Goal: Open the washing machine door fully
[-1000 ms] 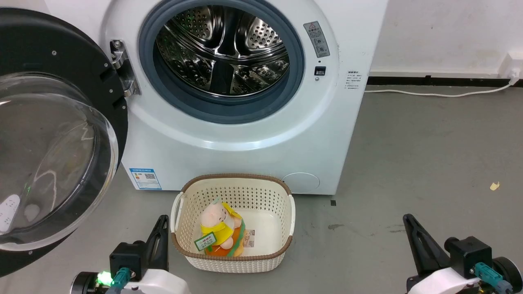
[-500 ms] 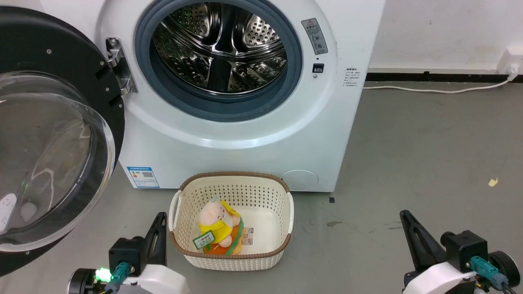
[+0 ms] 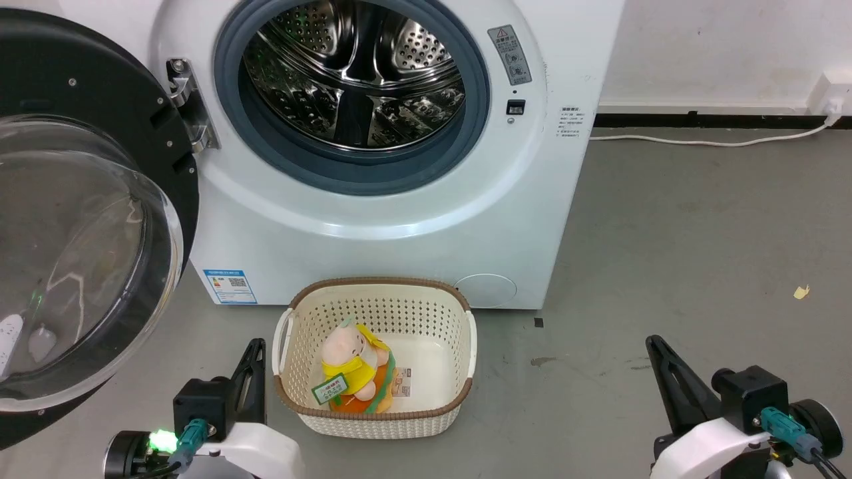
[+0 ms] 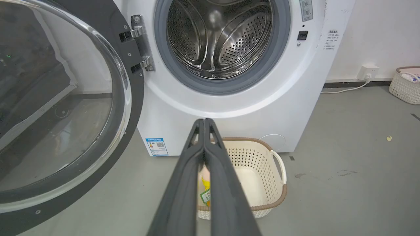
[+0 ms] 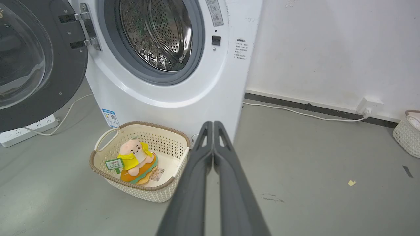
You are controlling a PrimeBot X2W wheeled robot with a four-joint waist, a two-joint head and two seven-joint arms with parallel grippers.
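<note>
Finding one: the washing machine door stands up and to the left of your left gripper, swung wide on its hinge with its inner face and clear window turned toward you. It looks at or close to full travel, though the free edge is out of frame, so you cannot confirm this.

Finding two: the left gripper has both fingers pressed together and carries nothing. It sits low, well apart from the door.

Recommendation: if any swing remains, keep those fingers together and push on the black rim, far from the hinge. Avoid the bulging window. Follow the door's arc rather than driving straight, and stop at the first resistance.

Finding three: the basket with a plush toy sits just right of the left gripper, in front of the washing machine. Lift clear of its rim before you move left.

Finding four: the right gripper is likewise pinched together and empty, low over the floor, well right of the basket. Leave it parked.
</note>
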